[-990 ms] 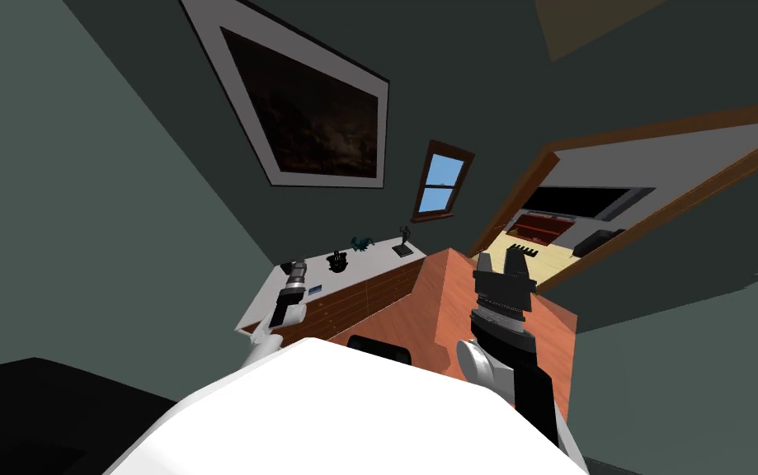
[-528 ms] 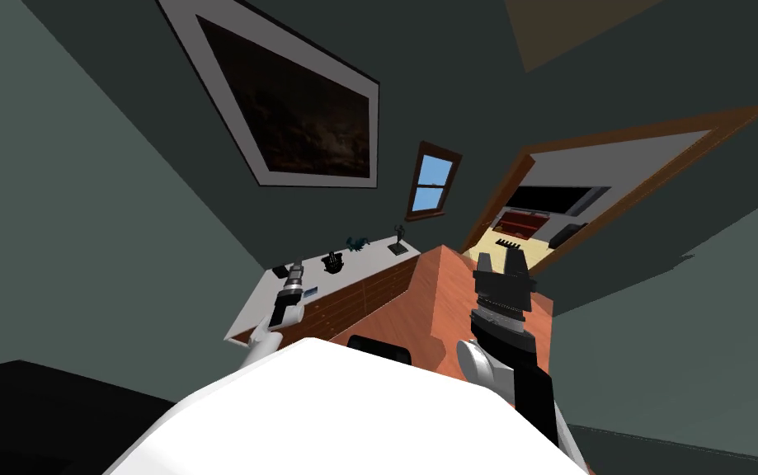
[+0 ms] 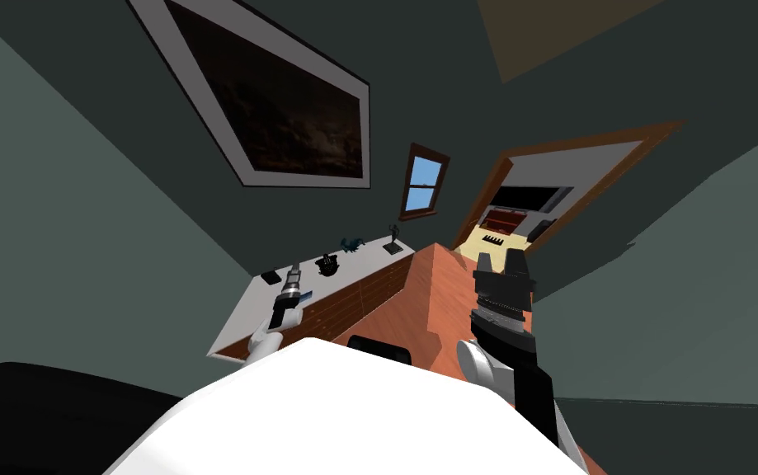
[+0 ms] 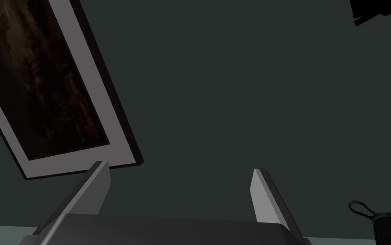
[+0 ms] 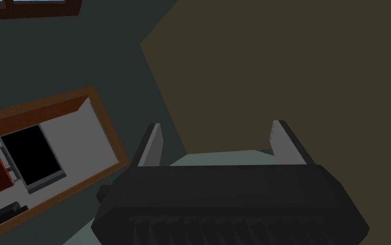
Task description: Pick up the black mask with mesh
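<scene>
The robot's left gripper point(image 3: 293, 273) is at a long cupboard with a white top and a brown wooden front point(image 3: 237, 323), left of the middle of the head view. Its two thin fingers point(image 4: 98, 187) stand wide apart and hold nothing. The flat black mask point(image 3: 270, 278) lies on the white top just beside that gripper, on its left in the head view. The left hand's camera shows a thin loop on the mask, out past one finger, not between the two. The mesh is too small to see. A small black pot-like thing point(image 3: 327, 265), a little blue-green figure point(image 3: 352, 244) and a dark little statue point(image 3: 393, 239) stand further along the top. The right gripper point(image 3: 502, 262) hangs over a red-brown wooden surface point(image 3: 443, 289), right of the middle, with its fingers spread and nothing in them.
</scene>
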Available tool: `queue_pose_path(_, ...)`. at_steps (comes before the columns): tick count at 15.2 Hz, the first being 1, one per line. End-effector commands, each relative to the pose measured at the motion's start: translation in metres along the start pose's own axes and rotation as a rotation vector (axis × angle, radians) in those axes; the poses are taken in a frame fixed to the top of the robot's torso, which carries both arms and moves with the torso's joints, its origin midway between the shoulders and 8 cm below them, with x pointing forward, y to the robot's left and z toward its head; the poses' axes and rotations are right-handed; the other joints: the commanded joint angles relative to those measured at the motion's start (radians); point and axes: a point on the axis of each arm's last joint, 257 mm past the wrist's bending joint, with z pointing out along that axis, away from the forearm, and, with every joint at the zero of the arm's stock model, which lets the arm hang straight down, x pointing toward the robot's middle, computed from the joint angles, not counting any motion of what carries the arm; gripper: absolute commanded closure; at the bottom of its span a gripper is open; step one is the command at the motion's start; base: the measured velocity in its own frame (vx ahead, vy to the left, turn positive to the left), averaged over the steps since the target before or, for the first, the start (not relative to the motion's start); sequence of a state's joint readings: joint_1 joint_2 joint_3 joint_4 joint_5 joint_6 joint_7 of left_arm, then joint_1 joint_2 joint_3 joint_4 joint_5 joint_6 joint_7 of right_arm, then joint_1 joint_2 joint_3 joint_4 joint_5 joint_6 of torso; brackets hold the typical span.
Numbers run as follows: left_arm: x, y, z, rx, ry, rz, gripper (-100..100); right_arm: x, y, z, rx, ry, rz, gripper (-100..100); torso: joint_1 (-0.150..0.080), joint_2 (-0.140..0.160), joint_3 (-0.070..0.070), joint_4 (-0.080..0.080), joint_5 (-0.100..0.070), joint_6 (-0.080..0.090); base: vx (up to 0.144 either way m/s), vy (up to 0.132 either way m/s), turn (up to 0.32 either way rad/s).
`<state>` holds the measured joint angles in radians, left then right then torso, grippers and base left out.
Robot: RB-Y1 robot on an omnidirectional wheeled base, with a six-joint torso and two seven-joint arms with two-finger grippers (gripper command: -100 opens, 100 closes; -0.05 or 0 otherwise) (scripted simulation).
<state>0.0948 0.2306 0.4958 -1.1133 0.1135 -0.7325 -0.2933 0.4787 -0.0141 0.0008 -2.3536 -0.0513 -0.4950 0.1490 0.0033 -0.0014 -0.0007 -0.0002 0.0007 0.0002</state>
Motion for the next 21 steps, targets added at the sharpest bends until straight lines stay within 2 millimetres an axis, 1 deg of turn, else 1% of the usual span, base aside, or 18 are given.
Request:
queue_pose_path(1, -0.002, 0.012, -0.004, -0.025, -0.001, 0.004, -100, 0.0, 0.0, 0.0, 0.0, 0.0, 0.0, 0, 0.0, 0.0, 0.0, 0.0, 0.0, 0.0, 0.009, 0.027, -0.093)
queue_pose_path(2, -0.007, 0.014, 0.0, -0.025, -0.016, 0.009, -100, 0.0, 0.0, 0.0, 0.0, 0.0, 0.0, 0, 0.0, 0.0, 0.0, 0.0, 0.0, 0.0, 0.013, 0.027, -0.118)
queue_pose_path(3, -0.005, 0.023, -0.005, -0.047, -0.012, 0.01, -100, 0.0, 0.0, 0.0, 0.0, 0.0, 0.0, 0, 0.001, 0.0, 0.0, 0.0, 0.0, 0.0, 0.015, 0.028, -0.11)
queue_pose_path(4, -0.004, 0.028, -0.007, -0.058, -0.009, 0.011, -100, 0.0, 0.0, 0.0, 0.0, 0.0, 0.0, 0, 0.001, 0.0, 0.0, 0.0, 0.0, 0.0, 0.009, 0.026, -0.07)
queue_pose_path(5, -0.008, 0.033, -0.005, -0.066, -0.022, 0.015, -100, 0.0, 0.0, 0.0, 0.0, 0.0, 0.0, 0, 0.001, 0.0, 0.0, 0.0, 0.0, 0.0, 0.02, 0.023, -0.139)
queue_pose_path(6, -0.007, 0.042, -0.01, -0.087, -0.017, 0.016, -100, 0.0, 0.0, 0.0, 0.0, 0.0, 0.0, 0, 0.001, 0.0, 0.0, 0.0, 0.0, 0.0, 0.022, 0.032, -0.133)
queue_pose_path(7, -0.007, 0.043, -0.011, -0.09, -0.017, 0.016, -100, 0.0, 0.0, 0.0, 0.0, 0.0, 0.0, 0, 0.001, -0.001, 0.0, 0.0, 0.0, 0.0, 0.011, 0.037, -0.071)
queue_pose_path(8, -0.01, 0.048, -0.01, -0.098, -0.028, 0.019, -100, 0.0, 0.0, 0.0, 0.0, 0.0, 0.0, 0, 0.001, 0.0, 0.0, 0.0, 0.0, 0.0, 0.022, 0.036, -0.128)
queue_pose_path(9, -0.008, 0.055, -0.015, -0.118, -0.024, 0.019, -100, 0.0, 0.0, 0.0, 0.0, 0.0, 0.0, 0, 0.001, -0.001, 0.0, 0.0, 0.0, 0.0, 0.025, 0.04, -0.134)
queue_pose_path(11, -0.011, 0.062, -0.015, -0.131, -0.034, 0.021, -100, 0.0, 0.0, 0.0, 0.0, 0.0, 0.0, 0, 0.001, -0.001, 0.0, 0.0, 0.0, 0.0, 0.019, 0.033, -0.075)
queue_pose_path(12, -0.009, 0.07, -0.021, -0.152, -0.029, 0.022, -100, 0.0, 0.0, 0.0, 0.0, 0.0, 0.0, 0, 0.001, -0.001, -0.001, 0.0, 0.0, 0.0, 0.037, 0.032, -0.099)
queue_pose_path(13, -0.012, 0.074, -0.02, -0.16, -0.039, 0.023, -100, 0.0, 0.0, 0.0, 0.0, 0.0, 0.0, 0, 0.001, -0.001, -0.001, 0.0, 0.0, 0.0, 0.052, 0.039, -0.136)
queue_pose_path(17, -0.011, 0.1, -0.034, -0.224, -0.045, 0.022, -100, 0.0, 0.0, 0.0, 0.0, 0.0, 0.0, 0, 0.002, -0.004, -0.002, -0.001, 0.0, 0.0, 0.058, 0.046, -0.11)
queue_pose_path(19, -0.01, 0.103, -0.037, -0.234, -0.042, 0.022, -100, 0.0, 0.0, 0.0, 0.0, 0.0, 0.0, 0, 0.002, -0.004, -0.002, -0.001, 0.001, 0.0, 0.05, 0.044, -0.06)
queue_pose_path(21, -0.009, 0.113, -0.042, -0.258, -0.046, 0.021, -100, 0.0, 0.0, 0.0, 0.0, 0.0, 0.0, 0, 0.001, -0.003, -0.002, -0.001, 0.0, 0.0, 0.046, 0.031, -0.079)
